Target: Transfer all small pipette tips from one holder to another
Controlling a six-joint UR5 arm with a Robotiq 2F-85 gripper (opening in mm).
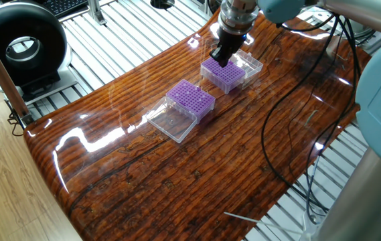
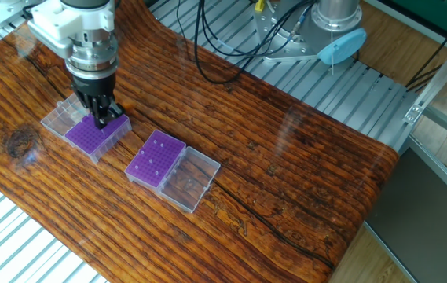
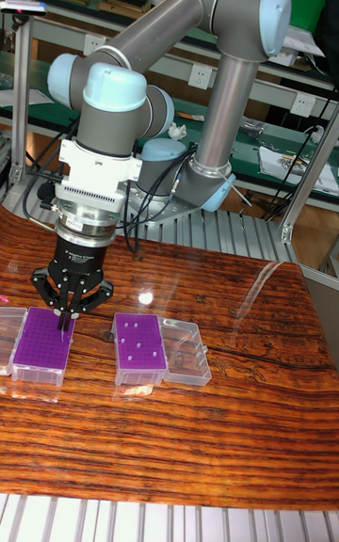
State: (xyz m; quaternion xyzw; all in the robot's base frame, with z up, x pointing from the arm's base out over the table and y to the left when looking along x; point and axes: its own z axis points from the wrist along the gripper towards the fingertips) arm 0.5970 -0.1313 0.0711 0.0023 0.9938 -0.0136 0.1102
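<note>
Two purple grid racks lie on the wooden table. My gripper (image 1: 221, 57) (image 2: 100, 118) (image 3: 63, 320) hangs just above the far rack (image 1: 225, 75) (image 2: 89, 136) (image 3: 40, 342). Its fingers are pinched together on a thin sliver that points down at the grid, which I take for a small pipette tip (image 3: 62, 328). The other rack (image 1: 191, 98) (image 2: 155, 161) (image 3: 138, 347) sits nearer the table's middle. Several small pale tips (image 2: 159, 152) (image 3: 137, 336) stand in its holes. I see no tips in the rack under the gripper where it is not covered.
A clear lid lies open beside each rack (image 1: 172, 122) (image 2: 191, 181) (image 3: 187, 350) (image 1: 251, 62) (image 2: 60, 116). A black cable (image 1: 274, 127) trails across the table's right side. A ring-shaped device (image 1: 20, 49) stands off the table at the left. Slatted metal framing (image 2: 341, 86) borders the wood.
</note>
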